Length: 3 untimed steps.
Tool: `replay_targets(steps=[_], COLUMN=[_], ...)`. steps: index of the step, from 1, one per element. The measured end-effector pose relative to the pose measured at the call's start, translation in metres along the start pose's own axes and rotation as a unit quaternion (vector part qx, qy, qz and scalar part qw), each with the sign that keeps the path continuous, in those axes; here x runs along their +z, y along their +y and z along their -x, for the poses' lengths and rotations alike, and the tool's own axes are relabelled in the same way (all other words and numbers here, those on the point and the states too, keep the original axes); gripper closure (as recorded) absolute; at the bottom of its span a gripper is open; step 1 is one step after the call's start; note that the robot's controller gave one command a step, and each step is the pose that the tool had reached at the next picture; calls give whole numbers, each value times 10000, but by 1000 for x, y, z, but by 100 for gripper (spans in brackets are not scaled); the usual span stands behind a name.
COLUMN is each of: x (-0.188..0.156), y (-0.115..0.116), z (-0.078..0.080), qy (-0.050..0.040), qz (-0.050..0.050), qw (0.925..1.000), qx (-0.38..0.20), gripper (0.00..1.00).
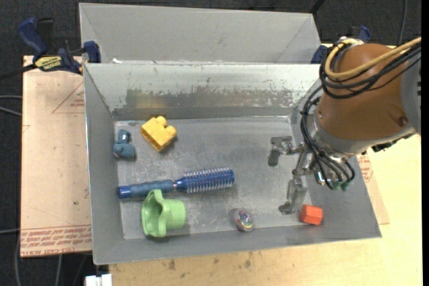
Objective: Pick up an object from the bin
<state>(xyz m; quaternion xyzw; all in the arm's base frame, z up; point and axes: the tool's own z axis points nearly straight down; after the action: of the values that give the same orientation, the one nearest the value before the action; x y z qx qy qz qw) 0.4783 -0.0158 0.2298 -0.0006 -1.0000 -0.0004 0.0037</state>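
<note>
**A:** Where do we find the gripper (pixel 283 177)?

**B:** Past the bristle end of the blue hairbrush (pixel 177 184), on the side the arm comes in from, low over the floor of the bin (pixel 255 137). Its two fingers (pixel 293 192) stand wide apart, and we see only bare metal between them. It has hold of nothing.

**A:** What do we see nearest to it?

**B:** A small orange block (pixel 310 214), farther from the hairbrush than the gripper and slightly to the brush's near side. One fingertip comes down just beside it. We cannot tell whether they touch.

**A:** And the other things?

**B:** A small round multicoloured ball (pixel 243 220) lies just past the bristle end, on the brush's near side. A green cup-like piece (pixel 161 214) sits just beside the handle, also on the near side. On the handle's far side we see a yellow block (pixel 159 132) and a small blue-grey piece (pixel 123 145) close together.
</note>
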Motion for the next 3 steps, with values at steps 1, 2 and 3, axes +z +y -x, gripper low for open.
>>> replay_targets(steps=[1, 2, 3], x=[82, 164, 160], y=[55, 65, 65], z=[60, 55, 57], qy=[-19, -5, -35], qz=[13, 1, 0], qw=[9999, 9998, 9998], qx=[151, -189, -185], gripper=[0, 0, 100])
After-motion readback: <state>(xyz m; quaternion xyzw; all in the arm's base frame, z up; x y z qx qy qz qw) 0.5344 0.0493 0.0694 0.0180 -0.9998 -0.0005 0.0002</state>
